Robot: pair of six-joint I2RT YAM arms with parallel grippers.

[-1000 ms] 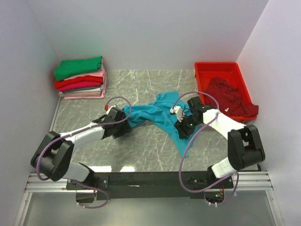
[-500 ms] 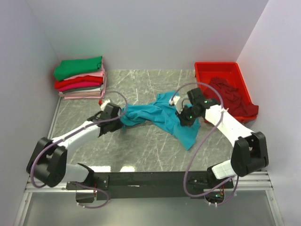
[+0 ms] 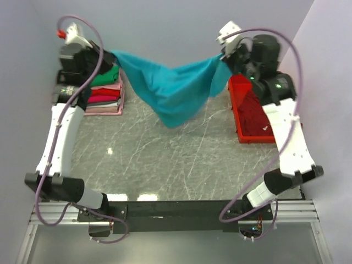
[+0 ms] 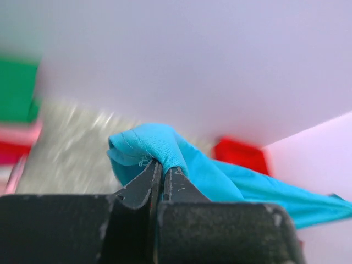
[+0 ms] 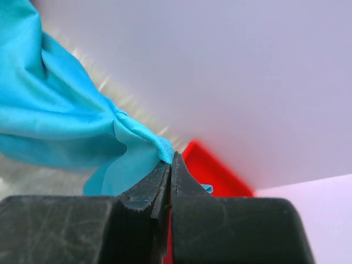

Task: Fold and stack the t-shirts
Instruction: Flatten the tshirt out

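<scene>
A teal-blue t-shirt (image 3: 170, 91) hangs stretched in the air between both arms, sagging in the middle above the table. My left gripper (image 3: 108, 54) is raised high at the back left and is shut on one corner of the teal cloth (image 4: 157, 146). High at the back right, my right gripper (image 3: 223, 56) is shut on the other end of the cloth (image 5: 137, 137). A stack of folded t-shirts (image 3: 104, 91), green on top over pink, red and grey, lies at the back left. A dark maroon t-shirt (image 3: 256, 113) lies crumpled in the tray.
A bright red plastic tray (image 3: 242, 124) stands at the back right, partly behind my right arm. The table top (image 3: 165, 159) is grey marble. White walls close in the back and both sides.
Both grippers have shut on the teal-blue t-shirt and lifted it off the table. They have moved up, back and apart, so the shirt now hangs spread between them.
</scene>
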